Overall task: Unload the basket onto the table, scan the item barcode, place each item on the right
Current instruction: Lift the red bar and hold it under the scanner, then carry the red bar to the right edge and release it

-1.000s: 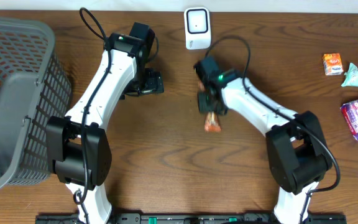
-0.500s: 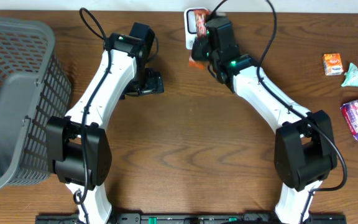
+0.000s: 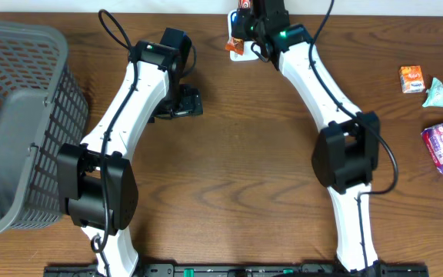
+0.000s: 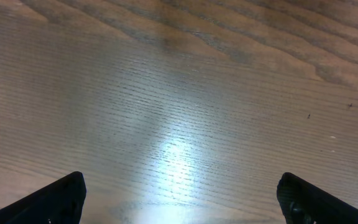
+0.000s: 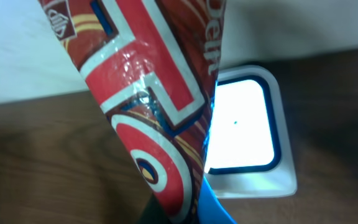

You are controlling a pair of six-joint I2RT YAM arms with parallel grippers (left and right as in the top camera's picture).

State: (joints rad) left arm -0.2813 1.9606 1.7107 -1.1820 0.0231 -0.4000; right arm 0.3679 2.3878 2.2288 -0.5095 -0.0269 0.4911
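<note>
**Packet now held at the scanner**

Within the last second the right arm has swung from the middle of the tabletop (image 3: 229, 169) to its far edge. Its tool (image 3: 246, 27) is now at the white scanner (image 5: 247, 124). This tool is clamped on the red and orange snack packet (image 5: 148, 93), which hangs in the air just in front of the scanner. In the right wrist view the packet covers the left part of the lit window, and the rest of the window shines free.

No barcode shows on the side that faces the camera, so I cannot tell if the code looks toward the window. In my judgement the carrying is finished and the scanning step itself has begun. A small turn of the packet may be needed before the reader catches the code.

The left tool (image 4: 179, 199) has not moved. Its fingers stand wide apart over bare tabletop and hold nothing, between the grey basket (image 3: 14, 115) and the scanner.
</note>
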